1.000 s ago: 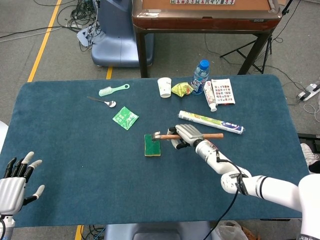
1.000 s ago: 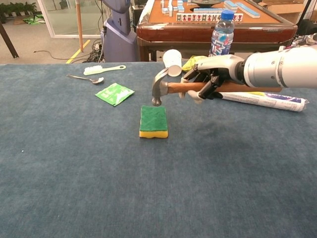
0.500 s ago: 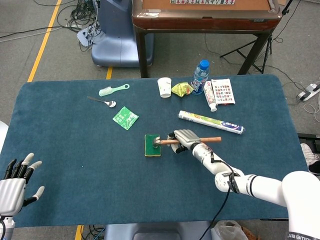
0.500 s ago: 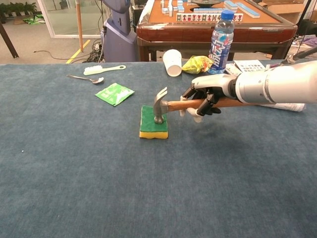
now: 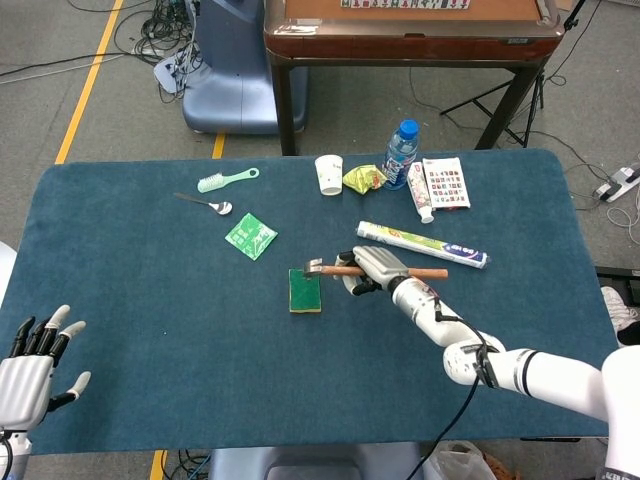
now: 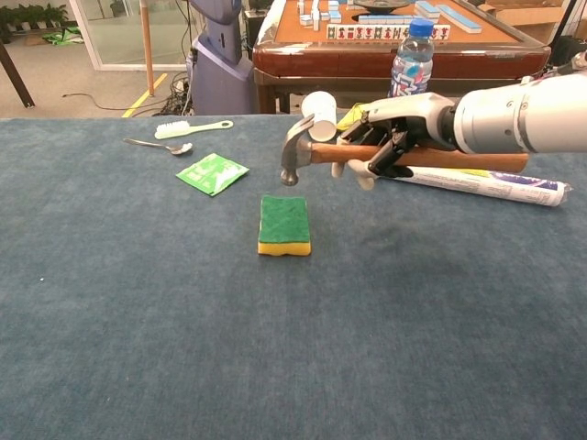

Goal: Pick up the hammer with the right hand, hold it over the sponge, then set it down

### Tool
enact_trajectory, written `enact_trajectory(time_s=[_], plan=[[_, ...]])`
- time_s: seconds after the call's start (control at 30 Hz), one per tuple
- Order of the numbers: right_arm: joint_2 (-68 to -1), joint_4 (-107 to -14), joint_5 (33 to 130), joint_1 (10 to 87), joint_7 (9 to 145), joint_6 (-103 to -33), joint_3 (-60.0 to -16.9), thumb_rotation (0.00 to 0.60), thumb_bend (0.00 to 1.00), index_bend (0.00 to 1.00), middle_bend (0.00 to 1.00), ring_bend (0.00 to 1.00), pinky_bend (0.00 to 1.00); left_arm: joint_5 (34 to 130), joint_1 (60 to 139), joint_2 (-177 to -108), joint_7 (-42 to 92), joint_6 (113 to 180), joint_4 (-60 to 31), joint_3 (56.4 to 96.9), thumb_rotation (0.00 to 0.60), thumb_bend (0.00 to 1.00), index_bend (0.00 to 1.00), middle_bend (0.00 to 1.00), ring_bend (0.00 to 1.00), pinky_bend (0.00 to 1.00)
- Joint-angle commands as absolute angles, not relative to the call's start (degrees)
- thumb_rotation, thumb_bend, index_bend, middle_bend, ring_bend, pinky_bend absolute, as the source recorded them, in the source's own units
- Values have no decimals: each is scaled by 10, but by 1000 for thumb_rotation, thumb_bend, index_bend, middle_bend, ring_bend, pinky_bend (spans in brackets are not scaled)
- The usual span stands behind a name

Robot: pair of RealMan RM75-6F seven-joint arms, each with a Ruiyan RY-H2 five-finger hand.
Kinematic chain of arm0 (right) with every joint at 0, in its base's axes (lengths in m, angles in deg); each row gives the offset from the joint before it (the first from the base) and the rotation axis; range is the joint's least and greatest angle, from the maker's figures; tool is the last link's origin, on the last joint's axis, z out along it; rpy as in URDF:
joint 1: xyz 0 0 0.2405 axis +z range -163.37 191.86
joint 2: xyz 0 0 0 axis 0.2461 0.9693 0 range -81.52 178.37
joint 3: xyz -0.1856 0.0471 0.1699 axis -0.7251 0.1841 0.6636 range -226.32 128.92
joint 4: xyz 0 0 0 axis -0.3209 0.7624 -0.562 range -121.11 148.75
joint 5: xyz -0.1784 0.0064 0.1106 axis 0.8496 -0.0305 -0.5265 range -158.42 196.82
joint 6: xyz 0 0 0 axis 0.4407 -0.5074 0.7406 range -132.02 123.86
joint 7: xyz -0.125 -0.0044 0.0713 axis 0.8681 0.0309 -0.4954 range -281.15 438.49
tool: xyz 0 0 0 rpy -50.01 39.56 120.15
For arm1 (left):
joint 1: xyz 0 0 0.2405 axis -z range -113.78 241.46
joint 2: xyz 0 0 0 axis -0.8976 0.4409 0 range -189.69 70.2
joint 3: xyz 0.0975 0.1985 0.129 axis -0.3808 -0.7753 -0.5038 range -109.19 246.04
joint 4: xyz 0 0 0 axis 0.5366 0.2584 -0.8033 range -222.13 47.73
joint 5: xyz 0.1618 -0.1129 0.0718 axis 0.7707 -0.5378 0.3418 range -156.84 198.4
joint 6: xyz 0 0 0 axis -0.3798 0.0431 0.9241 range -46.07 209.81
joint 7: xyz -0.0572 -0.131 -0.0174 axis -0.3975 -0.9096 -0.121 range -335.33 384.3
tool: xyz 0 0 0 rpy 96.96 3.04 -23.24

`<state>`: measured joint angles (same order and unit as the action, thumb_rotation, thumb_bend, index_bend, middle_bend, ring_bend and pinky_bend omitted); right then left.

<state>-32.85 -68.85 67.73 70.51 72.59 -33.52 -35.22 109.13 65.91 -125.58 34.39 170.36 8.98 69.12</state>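
My right hand (image 5: pixel 372 268) (image 6: pixel 383 147) grips the wooden handle of the hammer (image 6: pixel 323 154) (image 5: pixel 335 269), which lies level in the air. Its steel head (image 6: pixel 295 153) hangs well above the far end of the sponge (image 6: pixel 283 224) (image 5: pixel 304 289), apart from it. The sponge is green on top with a yellow base and lies flat on the blue table (image 5: pixel 150 300). My left hand (image 5: pixel 30 360) hovers at the table's near left corner, fingers spread, holding nothing; the chest view does not show it.
Behind the hammer lie a long wrapped tube (image 5: pixel 422 244) (image 6: pixel 495 184), a paper cup (image 5: pixel 329 173), a yellow bag (image 5: pixel 362 179), a water bottle (image 5: pixel 400 153) and a card (image 5: pixel 445 182). A green packet (image 5: pixel 250 237), spoon (image 5: pixel 206 203) and brush (image 5: pixel 227 179) sit far left.
The hammer dipped until its head touched the sponge half a second ago, and has now risen back above it. The left hand stayed put.
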Motion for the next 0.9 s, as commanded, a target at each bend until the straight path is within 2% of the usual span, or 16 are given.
enact_trajectory(time_s=[0.03,0.57,0.9], plan=[[-332,-683,677,706,725,-331,-357,600,974,733,892,781,975,1091,659,-1256,345,1703,90,691,600,221,215,73,93,0],[-402,-597,637,746,754,-293,-402,600,975,733,892,781,975,1083,661,-1261,337,1692,80,691,600,222,215,73,93,0],[-337,-669,656,720,718,-324,-362,600,975,734,892,782,975,1084,659,-1260,335,1695,80,691,600,222,215,73,93,0]])
